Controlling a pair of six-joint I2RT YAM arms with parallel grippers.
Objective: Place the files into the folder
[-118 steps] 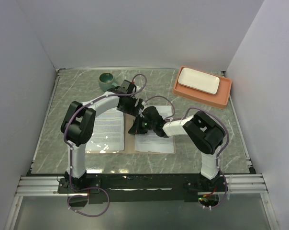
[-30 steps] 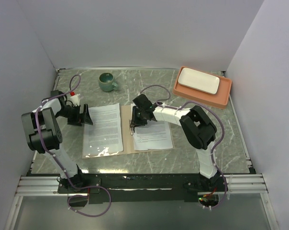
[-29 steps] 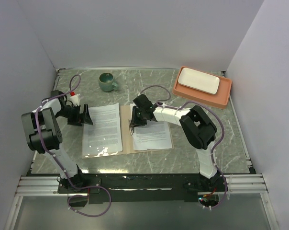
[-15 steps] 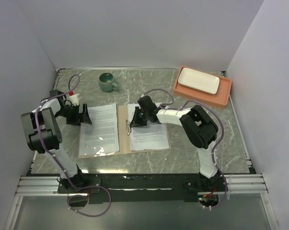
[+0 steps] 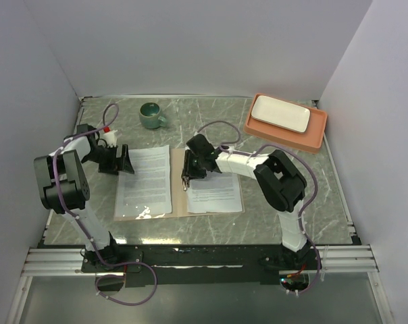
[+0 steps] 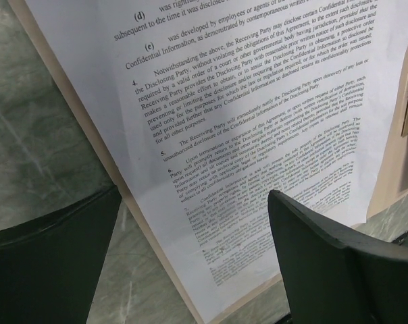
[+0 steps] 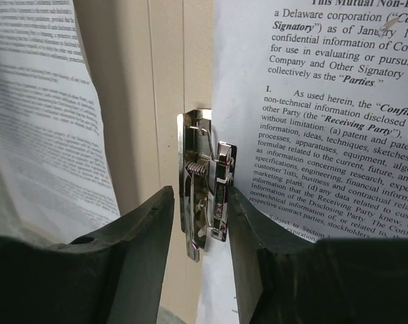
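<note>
Jaws of left gripper [image 5: 121,161] gape wide, left of the folder [image 5: 179,197]; right gripper [image 7: 200,202] jaws straddle its metal clip [image 7: 207,175], grip unclear. We judge files [image 5: 147,179] laid in, clipping left.

The left arm [image 5: 82,223], white with black joints, doubles back at the elbow and lies low at the left edge of the flat tan-brown cardboard folder [image 5: 178,185], its left gripper [image 5: 127,160] spread wide. The right arm [image 5: 238,160] reaches to the folder's spine, wrist tipped down. The right gripper [image 7: 200,223] holds its fingers partly apart astride the small metal clip [image 7: 205,179]; any pinch is unclear.
</note>
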